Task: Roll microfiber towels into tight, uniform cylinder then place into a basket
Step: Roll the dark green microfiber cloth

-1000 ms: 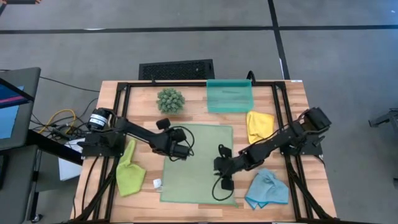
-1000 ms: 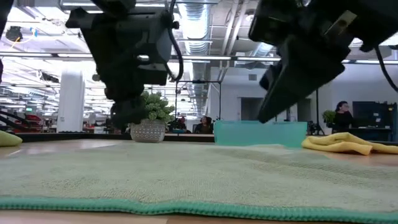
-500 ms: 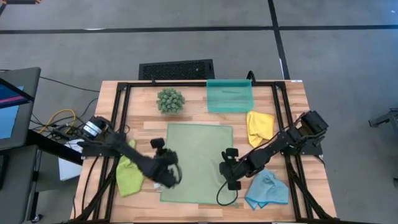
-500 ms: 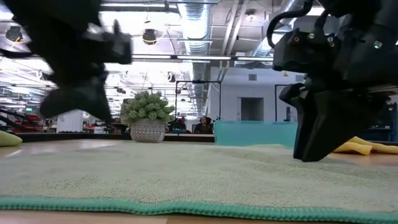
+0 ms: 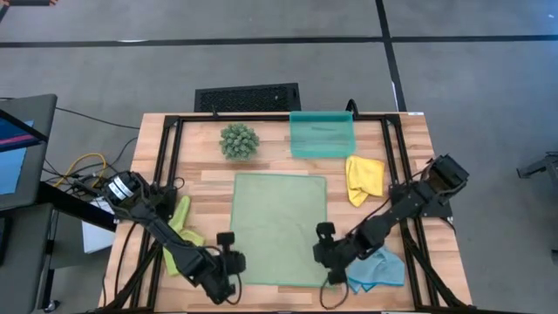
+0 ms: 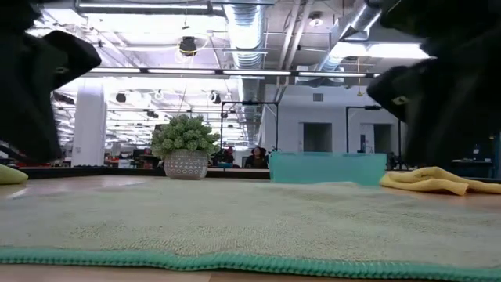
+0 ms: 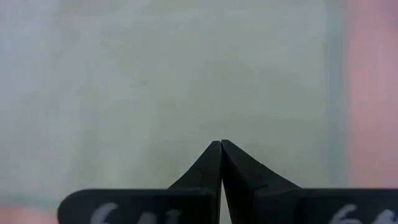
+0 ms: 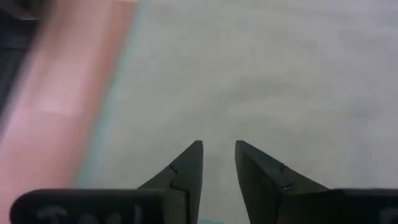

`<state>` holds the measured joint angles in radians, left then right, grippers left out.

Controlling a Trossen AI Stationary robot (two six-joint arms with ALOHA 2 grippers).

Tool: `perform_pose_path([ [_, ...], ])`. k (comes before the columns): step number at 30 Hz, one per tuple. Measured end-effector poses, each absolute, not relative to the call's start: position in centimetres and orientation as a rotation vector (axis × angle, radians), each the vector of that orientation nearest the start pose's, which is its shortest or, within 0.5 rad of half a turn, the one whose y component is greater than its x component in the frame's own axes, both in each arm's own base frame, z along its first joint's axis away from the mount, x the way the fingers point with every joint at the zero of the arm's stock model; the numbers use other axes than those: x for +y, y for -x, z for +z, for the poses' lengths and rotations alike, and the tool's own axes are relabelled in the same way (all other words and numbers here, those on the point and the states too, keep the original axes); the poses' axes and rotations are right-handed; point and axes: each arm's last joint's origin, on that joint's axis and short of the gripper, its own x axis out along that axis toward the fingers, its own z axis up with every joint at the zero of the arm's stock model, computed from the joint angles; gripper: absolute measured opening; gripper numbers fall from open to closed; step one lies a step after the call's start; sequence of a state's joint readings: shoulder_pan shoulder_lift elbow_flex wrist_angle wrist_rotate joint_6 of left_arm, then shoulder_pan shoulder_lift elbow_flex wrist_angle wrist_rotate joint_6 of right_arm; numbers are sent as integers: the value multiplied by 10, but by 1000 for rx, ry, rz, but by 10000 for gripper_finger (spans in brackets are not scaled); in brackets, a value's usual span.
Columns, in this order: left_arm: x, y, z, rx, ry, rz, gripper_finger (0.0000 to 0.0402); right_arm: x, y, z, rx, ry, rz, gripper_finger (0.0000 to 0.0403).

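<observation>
The sage green towel (image 5: 277, 228) lies spread flat at the middle of the desk (image 5: 410, 157); it is not yet rolled. All positions below are given relative to this towel.

1. Left hand (image 5: 228, 277): at the towel's near left corner, over its edge. In the left wrist view the 2 fingers (image 7: 239, 174) meet with no gap; the hand is closed and holds nothing.
2. Right hand (image 5: 330, 269): at the towel's near right corner. In the right wrist view its fingers (image 8: 186, 168) stand a narrow gap apart, empty, with the cloth beneath them.
3. Lime green towel (image 5: 179, 240): crumpled, left of the towel, partly under the left arm.
4. Yellow towel (image 5: 363, 177): right of the towel's far corner. Light blue towel (image 5: 377, 269): just right of the right hand.
5. Basket (image 5: 323, 135): beyond the towel's far right corner, apparently with no towel inside.

Handling judgement: the cloth is light, soft and limp, with a nubbly pile that should grip well but sag and bunch if lifted by 1 point. Take hold at the 2 near corners, on the darker hemmed edge (image 6: 235, 262), which offers the firmest bite. Pinch both corners evenly, or the roll may skew into a cone.
</observation>
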<state>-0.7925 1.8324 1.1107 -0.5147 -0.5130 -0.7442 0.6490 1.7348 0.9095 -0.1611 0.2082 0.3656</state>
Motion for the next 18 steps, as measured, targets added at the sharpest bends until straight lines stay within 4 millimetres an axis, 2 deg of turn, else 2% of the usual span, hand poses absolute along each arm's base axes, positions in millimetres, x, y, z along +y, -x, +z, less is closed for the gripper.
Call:
perform_pose_path([
  [3, -239, -255, 156, 942, -17, 81, 5, 207, -261, 140, 920, 72, 286, 118],
  [7, -243, -254, 157, 992, -32, -25, 35, 222, -253, 135, 913, 80, 330, 119],
  [14, -253, -237, 153, 1108, 18, -57, 108, 238, -242, 137, 931, -4, 328, 147],
  [18, -264, -224, 152, 1112, 33, -71, 126, 244, -235, 137, 933, 1, 347, 178],
])
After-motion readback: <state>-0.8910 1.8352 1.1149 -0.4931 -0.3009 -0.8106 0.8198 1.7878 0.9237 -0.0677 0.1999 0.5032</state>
